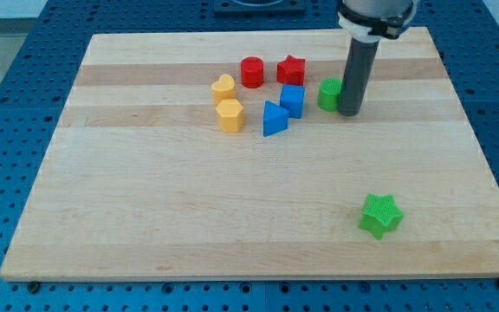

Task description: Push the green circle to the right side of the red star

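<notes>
The green circle (328,94) stands on the wooden board, partly hidden by my rod on its right side. The red star (291,69) sits up and to the left of it, with a small gap between them. My tip (349,112) rests on the board right against the green circle's right edge.
A red circle (251,72) sits left of the red star. A blue cube (293,100) and a blue triangle (274,119) lie below the star. A yellow heart (223,87) and a yellow hexagon (230,114) are further left. A green star (380,215) lies near the view's bottom right.
</notes>
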### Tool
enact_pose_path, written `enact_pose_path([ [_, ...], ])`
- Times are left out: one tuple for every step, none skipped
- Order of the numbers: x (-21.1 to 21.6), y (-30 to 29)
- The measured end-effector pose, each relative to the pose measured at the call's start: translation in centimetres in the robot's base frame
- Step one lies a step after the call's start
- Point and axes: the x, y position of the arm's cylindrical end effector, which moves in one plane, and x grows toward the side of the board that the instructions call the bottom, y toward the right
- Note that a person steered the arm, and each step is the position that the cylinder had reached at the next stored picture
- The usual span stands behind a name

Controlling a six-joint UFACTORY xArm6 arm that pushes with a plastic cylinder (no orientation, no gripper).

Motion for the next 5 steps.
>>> enact_pose_path([
  [-2.1,0.8],
  [-4.0,0.9],
  [-4.4,2.3],
  [-4.2,7.2],
  [-2.7,4.7],
])
